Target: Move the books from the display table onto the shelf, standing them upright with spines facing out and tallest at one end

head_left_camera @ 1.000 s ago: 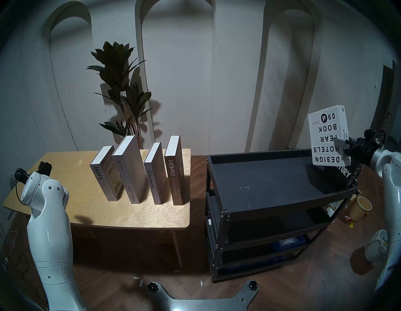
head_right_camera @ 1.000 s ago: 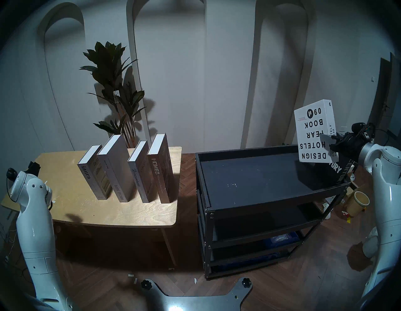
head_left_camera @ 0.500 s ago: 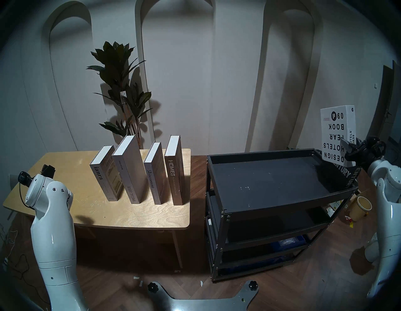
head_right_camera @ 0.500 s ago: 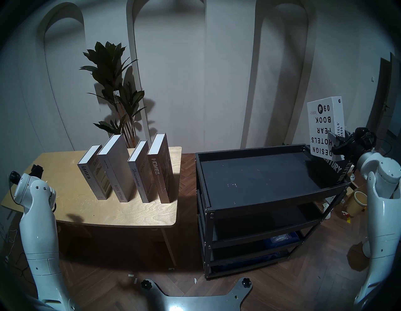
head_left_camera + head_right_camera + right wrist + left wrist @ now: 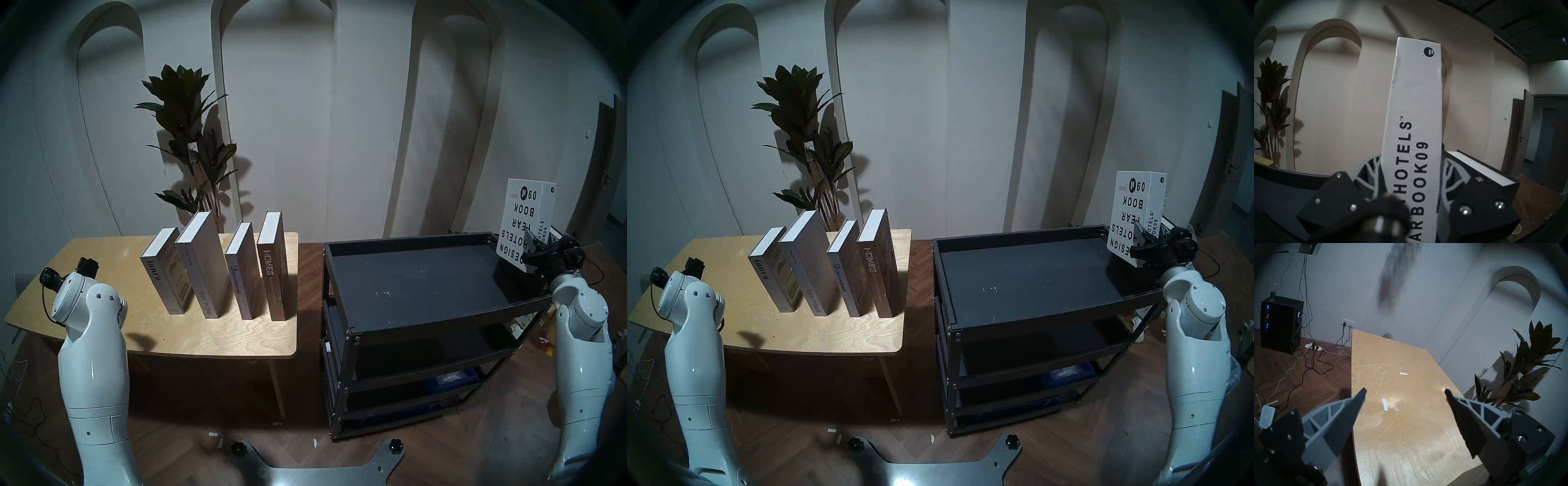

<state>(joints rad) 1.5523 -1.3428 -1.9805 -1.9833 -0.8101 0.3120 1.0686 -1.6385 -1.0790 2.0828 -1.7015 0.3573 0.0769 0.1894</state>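
Light plywood display table (image 5: 210, 334) bearing four upright books (image 5: 217, 271); black metal shelf (image 5: 424, 281) beside it.

The two head cameras sit high up and look down and forward. They show almost the same picture: the display table (image 5: 210, 332) on the left, the shelf (image 5: 437, 325) on the right and the wall behind. The left wrist camera is low and close over the display table's left end, looking along it toward the wall. The right wrist camera looks up from the shelf's right end, very close to the white book (image 5: 1415, 118).
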